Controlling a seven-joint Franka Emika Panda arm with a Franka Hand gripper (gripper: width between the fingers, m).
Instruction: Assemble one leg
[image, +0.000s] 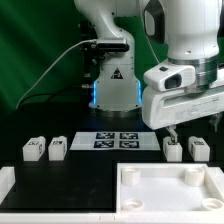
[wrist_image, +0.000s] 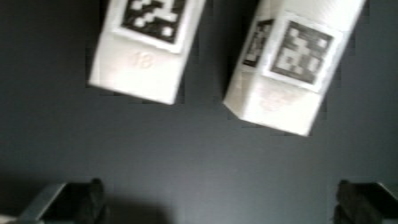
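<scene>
Four legs, small white blocks with marker tags, lie on the black table. Two lie at the exterior view's left (image: 33, 149) (image: 58, 148) and two at its right (image: 172, 149) (image: 198, 149). My gripper (image: 190, 128) hangs just above the right pair, open and empty. In the wrist view both of these legs show, one leg (wrist_image: 143, 50) and another leg (wrist_image: 285, 65) slightly tilted. The gripper (wrist_image: 222, 205) is spread wide, with dark fingertips (wrist_image: 71, 200) at the frame's corners and only bare table between them.
The marker board (image: 118, 140) lies at the middle of the table in front of the robot base. A large white square tray-like piece with corner recesses (image: 150, 205) lies at the front right. A white part's edge (image: 5, 185) shows at the front left.
</scene>
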